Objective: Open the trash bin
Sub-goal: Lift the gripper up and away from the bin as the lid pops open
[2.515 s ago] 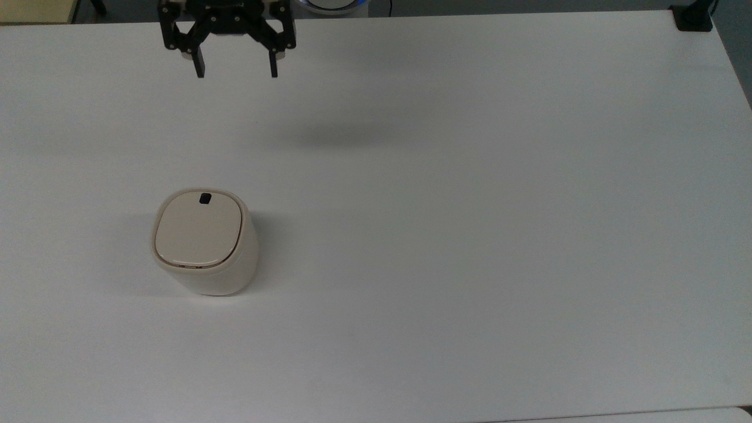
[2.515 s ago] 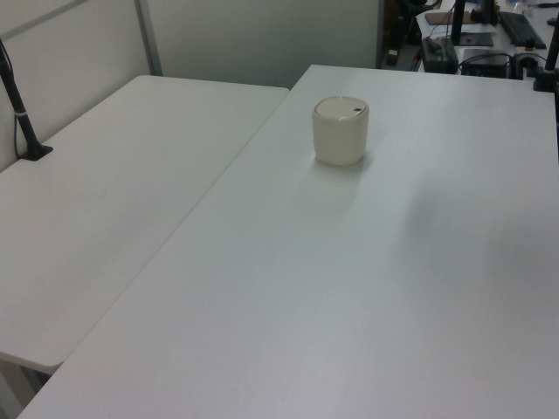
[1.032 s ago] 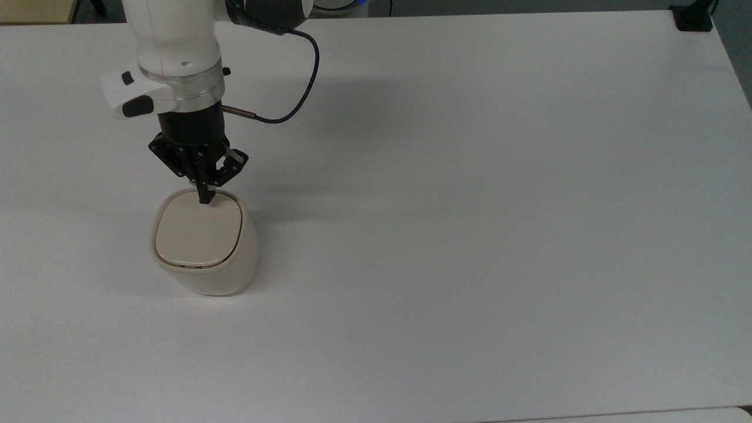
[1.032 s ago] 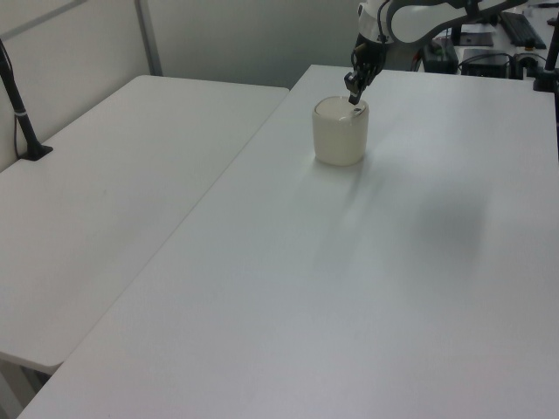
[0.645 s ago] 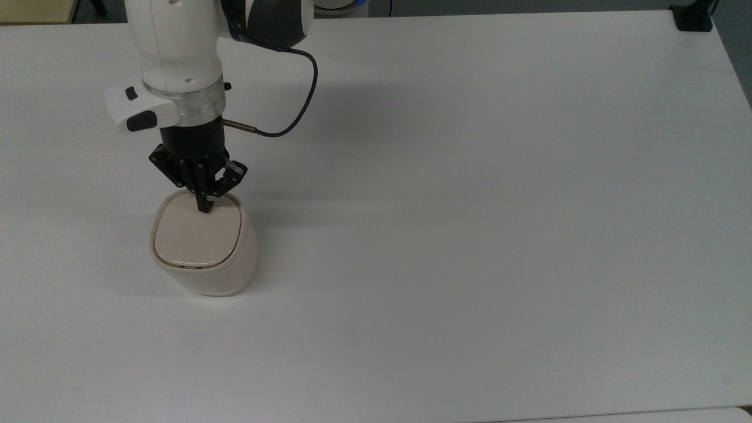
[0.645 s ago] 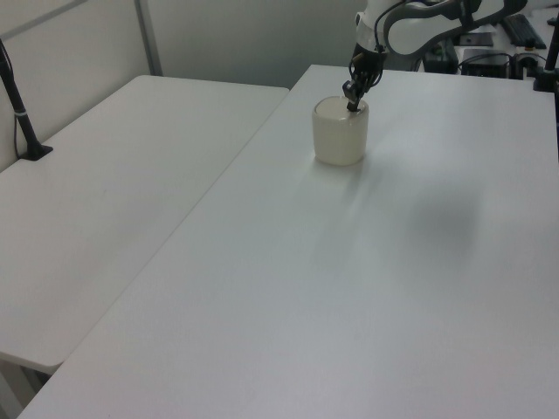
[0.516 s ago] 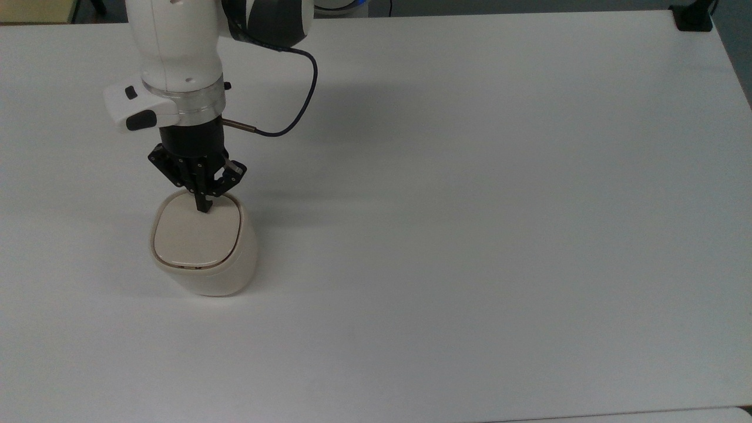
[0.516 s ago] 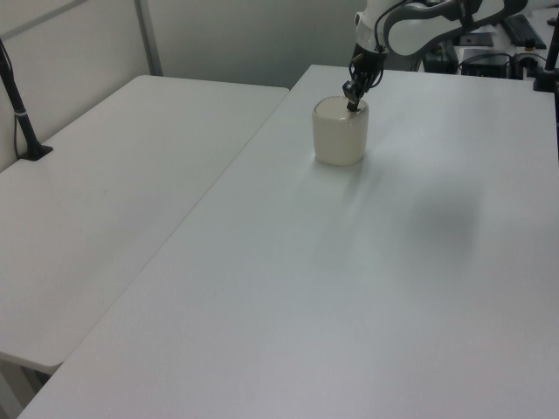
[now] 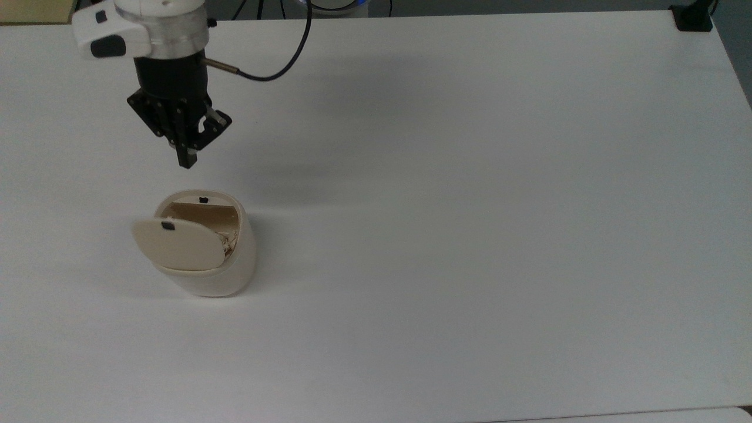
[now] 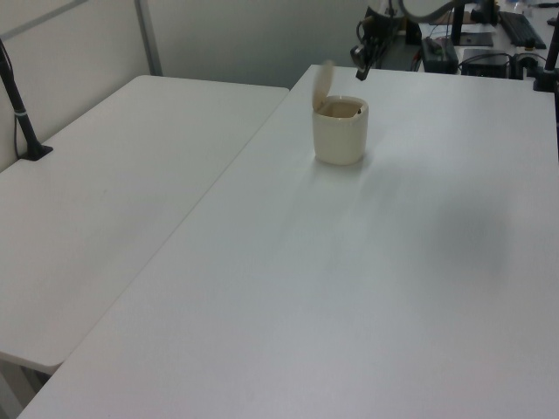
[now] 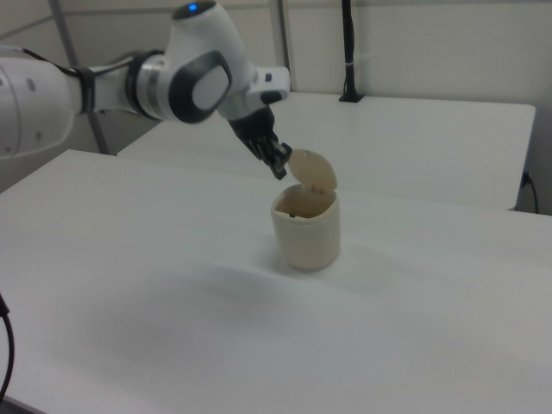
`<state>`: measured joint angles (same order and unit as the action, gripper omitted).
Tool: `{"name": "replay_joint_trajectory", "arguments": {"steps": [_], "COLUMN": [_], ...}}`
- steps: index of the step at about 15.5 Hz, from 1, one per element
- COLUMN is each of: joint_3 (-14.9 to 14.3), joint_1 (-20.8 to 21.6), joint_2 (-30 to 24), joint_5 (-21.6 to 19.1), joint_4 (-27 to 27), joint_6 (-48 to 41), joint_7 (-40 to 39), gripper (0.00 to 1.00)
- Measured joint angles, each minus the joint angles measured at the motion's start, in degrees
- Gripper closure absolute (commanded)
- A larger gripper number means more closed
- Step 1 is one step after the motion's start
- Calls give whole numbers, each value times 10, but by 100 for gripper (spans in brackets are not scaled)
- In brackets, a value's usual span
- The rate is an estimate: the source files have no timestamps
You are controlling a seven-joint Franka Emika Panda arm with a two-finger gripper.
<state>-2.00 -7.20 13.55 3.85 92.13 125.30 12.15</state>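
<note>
Trash bin [image 9: 202,252] stands lid-up at the top view's lower left, directly below the gripper [image 9: 187,160], fingers pressed together, empty

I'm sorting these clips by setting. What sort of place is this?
Probably a robotics lab or office workroom: a robot arm over plain white tables, a small bin as the lone test object, and desks with cables and equipment behind.

The white arm reaches in over the top edge of the top view, toward the left, its wrist pointing down so the black gripper [image 9: 187,160] hangs in the air. The fingers are pressed together with nothing between them. In the right view the gripper [image 11: 279,171] tilts down toward the right view's right.
</note>
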Motion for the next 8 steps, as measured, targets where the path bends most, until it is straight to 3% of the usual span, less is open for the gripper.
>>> {"name": "replay_joint_trajectory", "arguments": {"steps": [2, 3, 5, 6, 7, 8], "joint_3": [4, 6, 6, 6, 7, 7], "joint_1": [1, 2, 9, 14, 20, 25], "joint_2": [-23, -34, -54, -62, -70, -77], "joint_5": [0, -1, -8, -11, -13, -14], "joint_4": [-4, -5, -5, -5, -5, -5], "joint_6": [-41, -62, -100, -118, -137, -156], "joint_7": [5, 6, 6, 6, 7, 7], "gripper": [72, 59, 21, 9, 0, 0]}}
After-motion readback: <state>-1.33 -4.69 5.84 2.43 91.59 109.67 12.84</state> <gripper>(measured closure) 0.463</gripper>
